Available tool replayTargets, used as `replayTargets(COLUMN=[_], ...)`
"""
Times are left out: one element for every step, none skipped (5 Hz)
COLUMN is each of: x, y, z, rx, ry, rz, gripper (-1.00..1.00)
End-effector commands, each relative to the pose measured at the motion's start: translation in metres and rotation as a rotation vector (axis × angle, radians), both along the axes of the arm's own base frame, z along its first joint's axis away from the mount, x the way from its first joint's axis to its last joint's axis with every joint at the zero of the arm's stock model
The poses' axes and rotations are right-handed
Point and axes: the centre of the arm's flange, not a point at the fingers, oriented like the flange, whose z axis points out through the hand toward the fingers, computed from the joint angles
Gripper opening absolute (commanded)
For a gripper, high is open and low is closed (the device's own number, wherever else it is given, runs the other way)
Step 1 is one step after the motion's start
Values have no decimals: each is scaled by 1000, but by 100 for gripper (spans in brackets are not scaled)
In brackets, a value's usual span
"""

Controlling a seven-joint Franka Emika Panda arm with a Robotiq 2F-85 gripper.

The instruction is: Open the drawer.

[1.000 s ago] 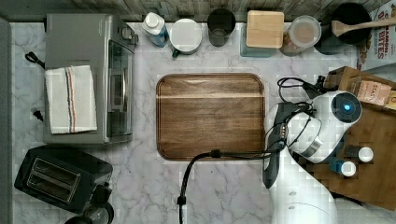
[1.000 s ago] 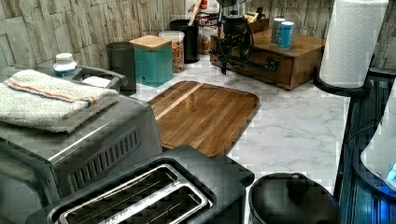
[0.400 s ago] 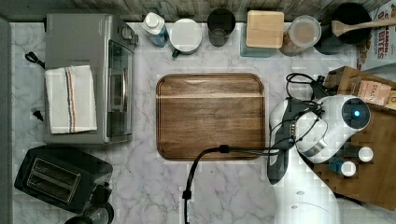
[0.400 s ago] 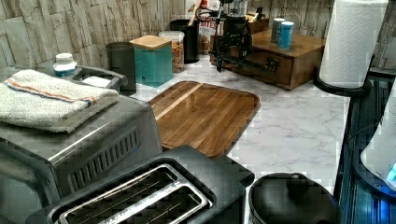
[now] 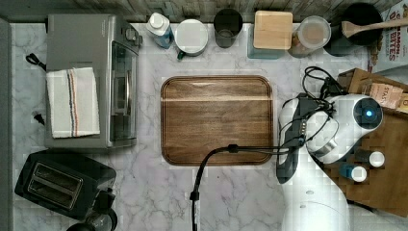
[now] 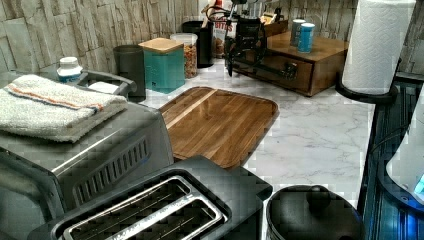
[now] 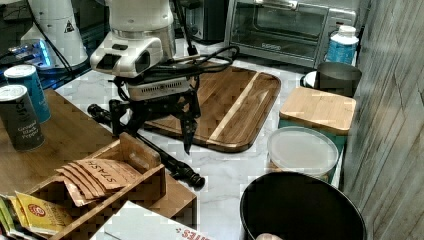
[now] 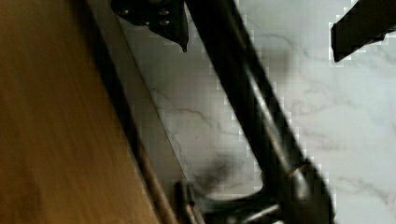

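Note:
The drawer (image 6: 295, 71) is the front of a dark-wood box (image 5: 385, 178) at the top view's right, and it sits flush with the box. Its long black bar handle (image 7: 165, 159) runs along the front, and in the wrist view the handle (image 8: 261, 121) passes between my two fingers. My gripper (image 7: 152, 144) hangs open over the handle, one finger (image 7: 116, 122) on the box side and the other finger (image 7: 189, 130) on the counter side. The wrist view has my gripper (image 8: 259, 51) straddling the bar without clamping it. Seen from the left view, my gripper (image 6: 245, 47) stands right at the drawer front.
A wooden cutting board (image 5: 216, 120) lies mid-counter beside the box. Two spice tins (image 7: 20, 107) and a tea-bag tray (image 7: 107, 182) sit on the box top. Canisters (image 5: 272, 31) line the back wall. A toaster oven (image 5: 89, 79), a toaster (image 5: 60, 185) and a paper towel roll (image 6: 377, 45) stand further off.
The arm's wrist has turned a little, while the fingers have hardly moved. The drawer has not moved.

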Motion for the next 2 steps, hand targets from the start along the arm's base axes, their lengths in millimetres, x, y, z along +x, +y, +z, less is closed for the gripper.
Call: replayTargets(x=[124, 129], y=[277, 287], z=[13, 31], rx=[138, 171], ry=[-133, -105], rz=[186, 183], gripper=[100, 100])
